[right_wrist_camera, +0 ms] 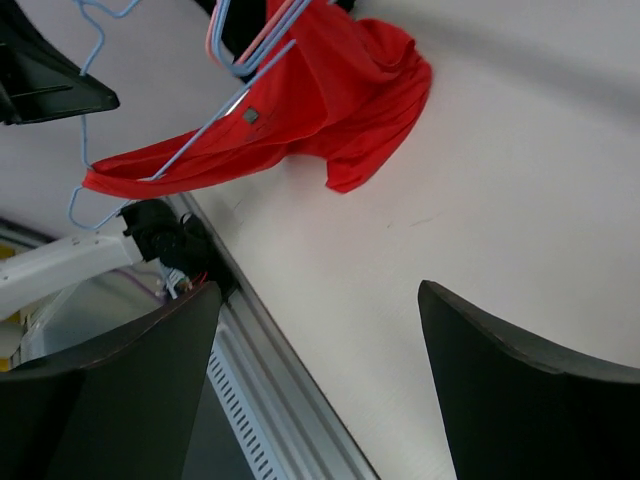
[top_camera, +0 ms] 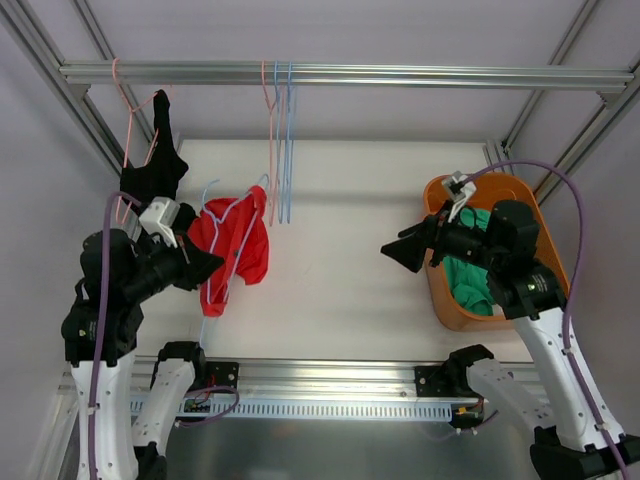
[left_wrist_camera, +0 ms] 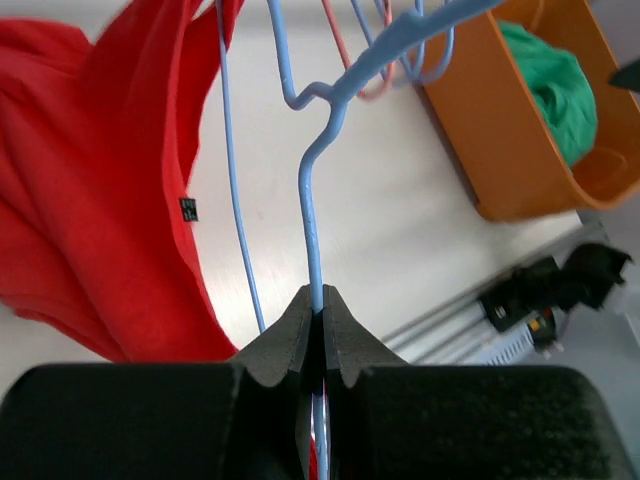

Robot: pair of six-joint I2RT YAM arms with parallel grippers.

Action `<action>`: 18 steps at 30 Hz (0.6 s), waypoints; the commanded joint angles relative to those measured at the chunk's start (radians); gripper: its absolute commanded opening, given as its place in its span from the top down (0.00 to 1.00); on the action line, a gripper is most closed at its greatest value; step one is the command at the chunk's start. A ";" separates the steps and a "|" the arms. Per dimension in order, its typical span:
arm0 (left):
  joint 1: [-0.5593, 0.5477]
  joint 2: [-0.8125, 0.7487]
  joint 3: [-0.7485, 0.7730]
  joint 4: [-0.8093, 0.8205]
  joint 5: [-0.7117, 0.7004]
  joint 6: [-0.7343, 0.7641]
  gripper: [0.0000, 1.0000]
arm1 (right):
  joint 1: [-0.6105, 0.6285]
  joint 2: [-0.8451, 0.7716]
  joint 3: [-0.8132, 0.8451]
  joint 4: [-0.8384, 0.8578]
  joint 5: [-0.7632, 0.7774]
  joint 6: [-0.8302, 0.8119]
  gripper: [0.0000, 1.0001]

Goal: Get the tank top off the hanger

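My left pincer is pinched fully shut on the wire of the blue hanger, gripping it on the straight run below the bend; from there the wire climbs away from me, and the red tank top is draped over it just to one side, one strap looped round the frame; the garment sits toward the left edge of the counter, its lower folds seemingly sagging onto the surface, though I cannot tell for certain that they touch.

My right pincer stands wide open with nothing in it, hovering over the middle of the counter, well apart from the cloth and pointed at it; behind it, by the right edge, is the orange basket.

I judge the hanger secured and the stripping not yet begun; next, my right pincer must cross to the bunched red fabric, close on a free fold clear of the wire, and draw it off along the frame while my left holds firm.
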 commanded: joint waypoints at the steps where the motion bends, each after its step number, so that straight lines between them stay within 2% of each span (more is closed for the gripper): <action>1: -0.012 -0.058 -0.161 0.001 0.239 -0.061 1.00 | 0.120 0.005 -0.066 0.086 0.043 -0.016 0.15; 3: -0.034 -0.107 -0.254 -0.030 0.244 -0.064 1.00 | 0.172 -0.007 -0.149 0.169 0.086 -0.001 0.18; 7: -0.155 -0.158 -0.384 -0.077 0.257 -0.076 1.00 | 0.335 -0.026 -0.308 0.384 0.160 0.047 0.20; 9: -0.199 -0.181 -0.426 -0.084 0.338 -0.078 1.00 | 0.392 -0.009 -0.406 0.538 0.247 0.071 0.21; 13: -0.247 -0.210 -0.398 -0.082 0.415 -0.086 1.00 | 0.566 0.106 -0.477 0.672 0.417 0.062 0.25; 15: -0.259 -0.205 -0.356 -0.079 0.447 -0.090 1.00 | 0.611 0.163 -0.477 0.731 0.491 0.045 0.28; 18: -0.275 -0.195 -0.315 -0.076 0.478 -0.093 1.00 | 0.650 0.255 -0.464 0.830 0.509 0.041 0.32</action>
